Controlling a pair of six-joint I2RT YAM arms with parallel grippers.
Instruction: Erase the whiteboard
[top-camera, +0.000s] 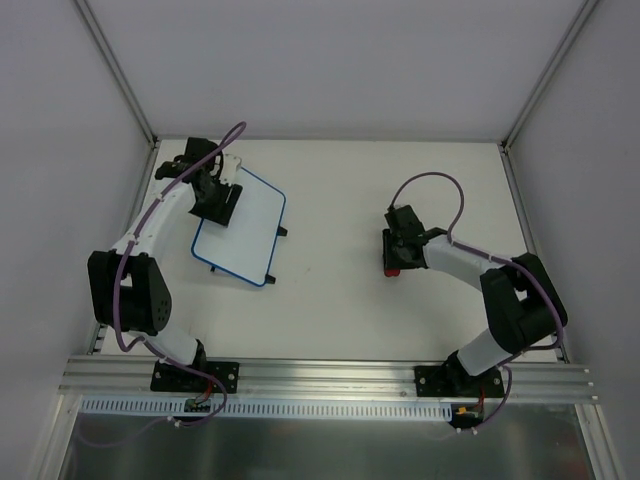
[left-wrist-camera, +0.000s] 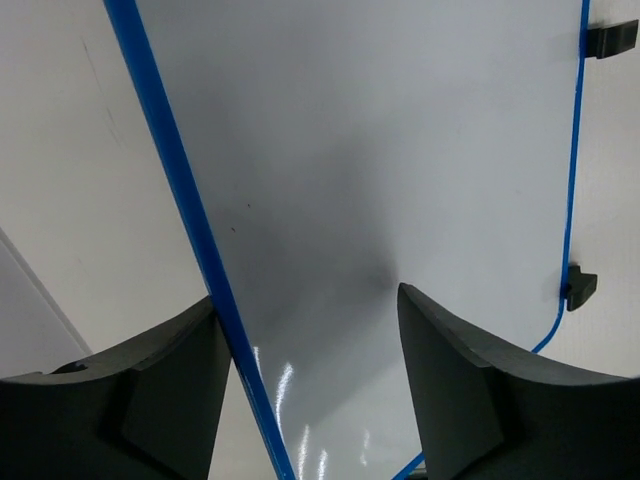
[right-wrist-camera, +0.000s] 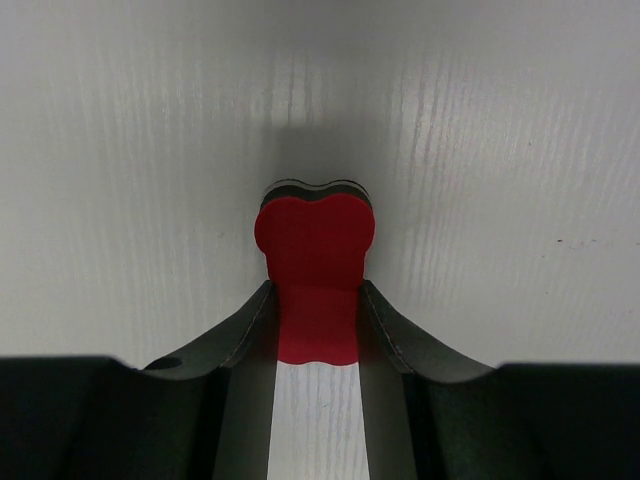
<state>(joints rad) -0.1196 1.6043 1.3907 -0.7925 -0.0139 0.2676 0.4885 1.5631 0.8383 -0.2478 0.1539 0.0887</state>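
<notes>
The whiteboard lies flat on the table's left side, white with a thin blue rim and two black feet on its right edge. Its surface looks blank apart from tiny specks. My left gripper is open over the board's far left corner. In the left wrist view the gripper straddles the blue rim, one finger outside the board and one over it. My right gripper is at centre right, shut on the red bone-shaped eraser at its waist, low over the table.
White walls with metal corner posts enclose the table at the back and sides. An aluminium rail with both arm bases runs along the near edge. The table between board and eraser is bare white.
</notes>
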